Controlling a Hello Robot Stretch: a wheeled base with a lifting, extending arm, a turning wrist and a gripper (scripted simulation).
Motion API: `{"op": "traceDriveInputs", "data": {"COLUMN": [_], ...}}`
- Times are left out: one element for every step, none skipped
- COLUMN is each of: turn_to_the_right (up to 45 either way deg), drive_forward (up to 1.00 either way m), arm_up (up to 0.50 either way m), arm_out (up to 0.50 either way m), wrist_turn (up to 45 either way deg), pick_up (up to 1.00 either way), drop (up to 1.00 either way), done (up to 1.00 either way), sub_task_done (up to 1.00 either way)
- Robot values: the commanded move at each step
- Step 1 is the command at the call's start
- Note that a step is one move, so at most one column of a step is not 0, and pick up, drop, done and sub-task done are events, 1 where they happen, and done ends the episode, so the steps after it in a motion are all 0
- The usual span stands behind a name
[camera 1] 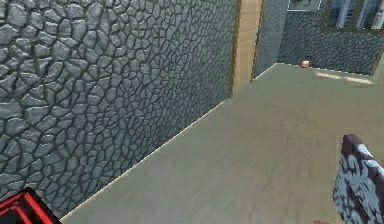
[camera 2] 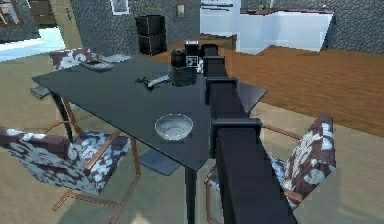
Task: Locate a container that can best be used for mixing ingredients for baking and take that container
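A round silvery-grey bowl [camera 2: 173, 126] stands on the dark table [camera 2: 110, 95], near its front edge. My arm reaches out over the table just to the right of the bowl. Past the bowl, the gripper [camera 2: 178, 72] shows as a dark body over the tabletop, left of the two white marked squares. A small dark object [camera 2: 155, 82] lies on the table close to the gripper's end, so I cannot tell whether the gripper holds anything.
Flower-patterned chairs stand around the table at front left [camera 2: 55, 155], front right [camera 2: 300, 165] and the far corner [camera 2: 72, 57]. A white counter [camera 2: 285, 28] and a black bin [camera 2: 150, 33] stand beyond. In the forward view, a stone wall [camera 1: 100, 90] runs alongside open floor toward a doorway [camera 1: 245, 45].
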Motion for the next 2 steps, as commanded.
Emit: {"op": "traceDriveInputs", "data": {"turn_to_the_right": [0.0, 0.0], "drive_forward": [0.0, 0.0], "arm_up": [-0.24, 0.0], "arm_out": [0.0, 0.0], "wrist_turn": [0.0, 0.0], "pick_up": [0.0, 1.0], "drop": [0.0, 0.0], "done": [0.0, 0.0], "sub_task_done": [0.0, 0.0]}}
